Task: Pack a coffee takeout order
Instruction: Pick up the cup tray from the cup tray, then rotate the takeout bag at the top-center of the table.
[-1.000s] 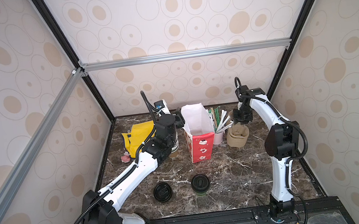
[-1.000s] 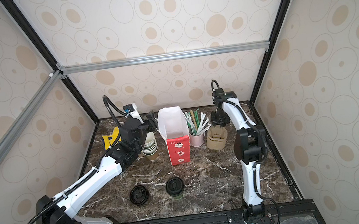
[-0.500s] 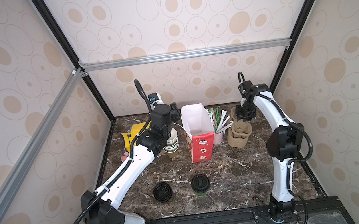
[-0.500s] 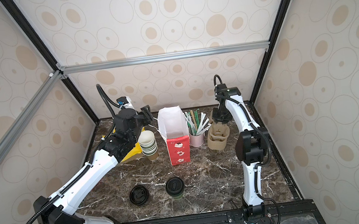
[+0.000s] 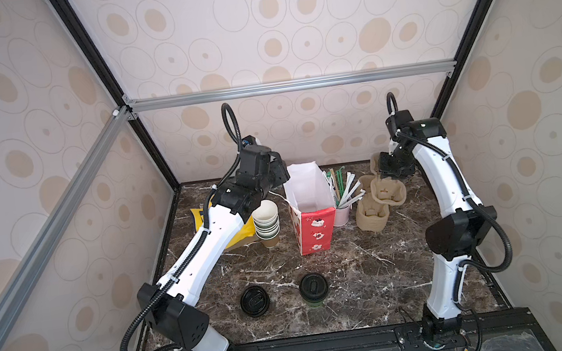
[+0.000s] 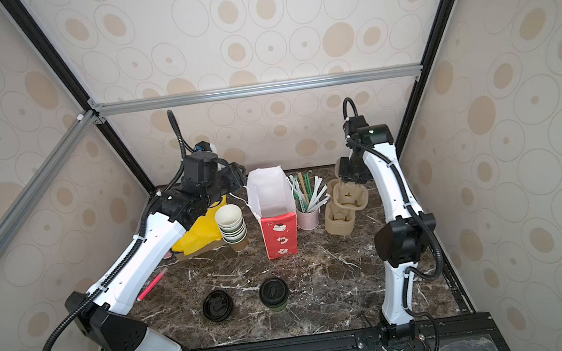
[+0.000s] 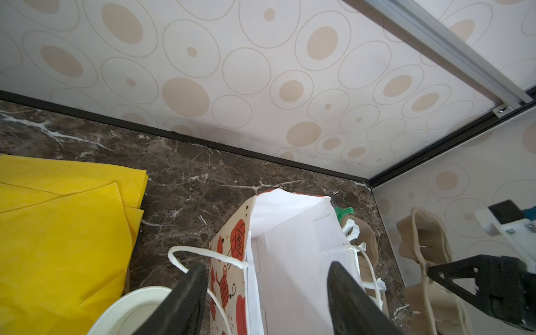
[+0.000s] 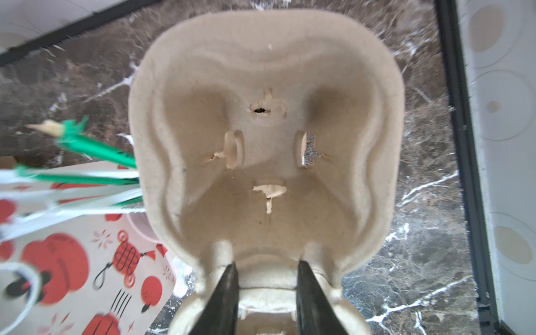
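My right gripper (image 8: 266,265) is shut on the middle ridge of a brown pulp cup tray (image 8: 266,145) and holds it just above the other trays; in both top views the held tray (image 5: 389,192) (image 6: 349,197) hangs at the back right. The green paper cup with its black lid (image 5: 313,287) (image 6: 273,292) stands at the front centre. A yellow napkin (image 7: 63,232) (image 6: 202,229) lies at the back left, partly under my left arm. My left gripper (image 7: 266,278) (image 5: 281,174) is open, its fingers high up by the bag's mouth.
The red-and-white paper bag (image 5: 311,209) stands open mid-table. A stack of lidless cups (image 5: 266,222) is on its left, a pink cup of straws (image 5: 344,212) and spare trays (image 5: 372,216) on its right. A lone black lid (image 5: 254,300) lies front left. A pink pen (image 6: 152,283) lies by my left arm.
My right gripper has lifted the cup tray up off the stack. My left arm has turned its gripper a little, still near the bag's mouth.
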Tool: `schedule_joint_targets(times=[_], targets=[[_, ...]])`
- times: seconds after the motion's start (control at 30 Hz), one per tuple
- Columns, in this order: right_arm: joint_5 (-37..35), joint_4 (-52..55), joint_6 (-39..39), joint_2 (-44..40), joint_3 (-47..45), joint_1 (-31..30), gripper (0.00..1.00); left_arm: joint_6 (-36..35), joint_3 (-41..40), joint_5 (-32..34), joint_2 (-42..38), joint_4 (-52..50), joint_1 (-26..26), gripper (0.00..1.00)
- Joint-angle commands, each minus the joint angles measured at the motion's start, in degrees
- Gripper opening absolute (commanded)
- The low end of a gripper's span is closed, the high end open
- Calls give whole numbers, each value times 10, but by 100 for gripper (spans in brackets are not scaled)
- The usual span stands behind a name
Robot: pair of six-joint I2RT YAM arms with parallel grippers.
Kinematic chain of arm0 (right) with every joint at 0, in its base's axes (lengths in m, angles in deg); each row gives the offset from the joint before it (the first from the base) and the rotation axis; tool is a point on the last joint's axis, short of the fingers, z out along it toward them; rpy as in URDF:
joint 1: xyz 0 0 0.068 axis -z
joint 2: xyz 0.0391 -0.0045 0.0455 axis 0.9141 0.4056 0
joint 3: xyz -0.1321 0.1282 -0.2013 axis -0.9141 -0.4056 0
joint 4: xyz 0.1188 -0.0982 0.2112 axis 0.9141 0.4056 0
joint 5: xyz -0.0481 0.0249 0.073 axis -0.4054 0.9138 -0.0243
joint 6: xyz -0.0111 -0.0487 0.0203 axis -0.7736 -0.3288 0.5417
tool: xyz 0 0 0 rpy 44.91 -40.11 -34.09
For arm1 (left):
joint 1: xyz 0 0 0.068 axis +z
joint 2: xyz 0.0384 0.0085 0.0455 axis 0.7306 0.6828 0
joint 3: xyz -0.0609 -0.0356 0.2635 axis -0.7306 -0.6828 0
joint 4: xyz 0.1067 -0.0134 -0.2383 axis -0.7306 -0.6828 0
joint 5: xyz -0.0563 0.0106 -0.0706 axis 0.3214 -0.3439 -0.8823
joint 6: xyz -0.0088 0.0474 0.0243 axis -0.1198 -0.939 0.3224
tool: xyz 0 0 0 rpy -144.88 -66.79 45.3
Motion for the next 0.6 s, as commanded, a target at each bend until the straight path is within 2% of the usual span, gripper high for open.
schedule_joint_targets(times=[0.0, 0.13, 0.33, 0.57], targets=[[-4, 53, -12, -44, 29, -10, 32, 38, 68, -57, 35, -143, 14, 63], [5, 90, -12, -49, 78, -37, 32, 37, 125, -106, 84, -205, 31, 57], [29, 119, 8, -42, 145, -91, 32, 2, 215, -133, 154, -252, 49, 49], [65, 83, 40, -53, 149, -157, 33, -10, 218, -141, 172, -253, 60, 41]])
